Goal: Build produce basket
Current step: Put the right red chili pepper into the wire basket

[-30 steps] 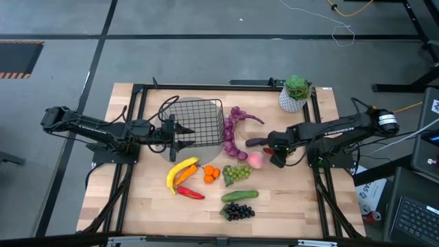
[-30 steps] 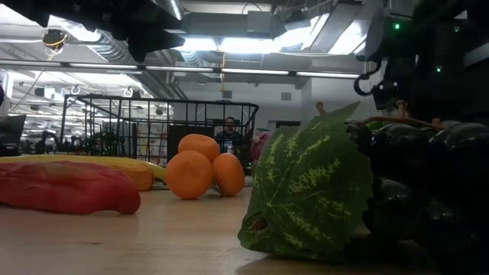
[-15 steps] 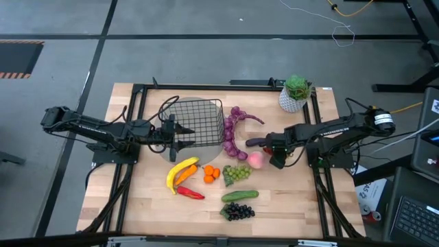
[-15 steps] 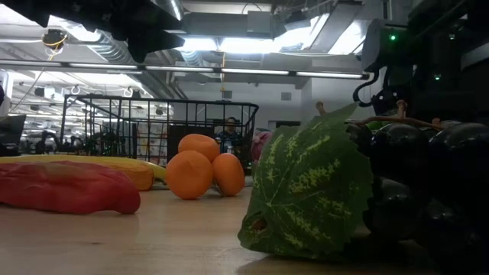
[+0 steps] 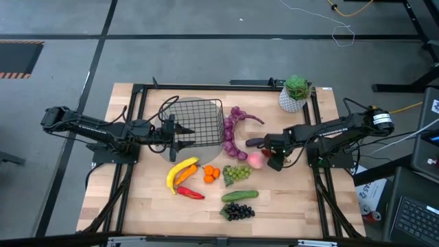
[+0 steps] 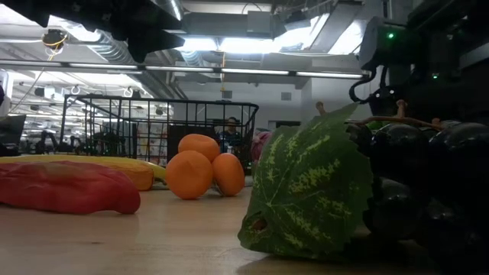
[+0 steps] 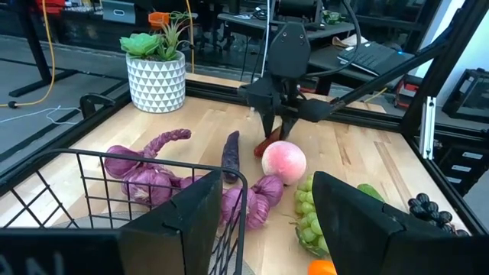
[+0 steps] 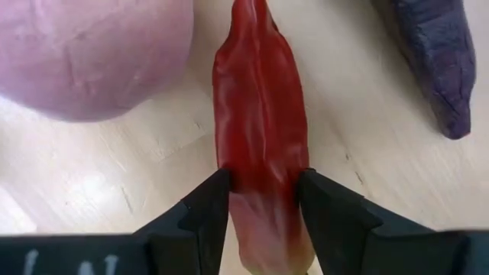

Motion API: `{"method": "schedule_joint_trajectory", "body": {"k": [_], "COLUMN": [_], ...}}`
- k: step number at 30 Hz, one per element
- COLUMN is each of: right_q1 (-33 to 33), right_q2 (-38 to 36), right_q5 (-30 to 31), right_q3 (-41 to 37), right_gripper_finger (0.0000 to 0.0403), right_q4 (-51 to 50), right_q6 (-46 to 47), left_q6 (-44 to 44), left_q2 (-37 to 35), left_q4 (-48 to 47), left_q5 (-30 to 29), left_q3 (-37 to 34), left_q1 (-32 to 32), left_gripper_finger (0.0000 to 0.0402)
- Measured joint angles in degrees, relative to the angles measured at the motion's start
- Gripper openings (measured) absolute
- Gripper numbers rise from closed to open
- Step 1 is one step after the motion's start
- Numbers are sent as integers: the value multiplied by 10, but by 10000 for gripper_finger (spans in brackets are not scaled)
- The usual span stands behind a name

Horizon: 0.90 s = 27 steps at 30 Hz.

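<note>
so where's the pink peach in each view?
High view: the pink peach lies right of centre, just left of the right gripper.
Low view: hidden behind the leaf, cannot tell.
Left wrist view: mid-picture, below the right gripper.
Right wrist view: top-left corner.
Shared landmark: the red chilli beside it, between the right gripper's fingers.

A pale wooden desk (image 5: 288, 199) in a black metal frame (image 5: 206, 87) stands on a dark grey floor (image 5: 206, 58) crossed by dark seams. A hazard-striped patch (image 5: 19, 58) marks the floor at one side, and loose cables (image 5: 343, 31) lie beyond the desk. A laptop (image 5: 415, 216) sits beside it. Seen across the desk, long ceiling lights (image 6: 252, 44) and ducts (image 6: 114, 50) run overhead, and a person (image 6: 229, 134) sits far back.
</note>
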Motion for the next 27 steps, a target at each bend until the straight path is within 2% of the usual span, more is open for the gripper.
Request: {"method": "schedule_joint_trajectory", "body": {"k": [3, 14, 23, 27], "right_q1": [0, 0, 0, 0], "right_q2": [7, 41, 45, 45], "right_q5": [51, 120, 133, 131], "right_q3": [1, 3, 2, 1], "right_gripper_finger": [159, 159, 158, 142], "right_q4": [2, 2, 10, 11], "right_q6": [68, 257, 262, 271], "left_q6": [0, 0, 0, 0], "left_q2": [0, 0, 0, 0], "left_q4": [0, 0, 0, 0], "left_q5": [0, 0, 0, 0], "left_q3": [0, 0, 0, 0], "left_q1": [0, 0, 0, 0], "left_gripper_finger": [199, 199, 199, 199]}}
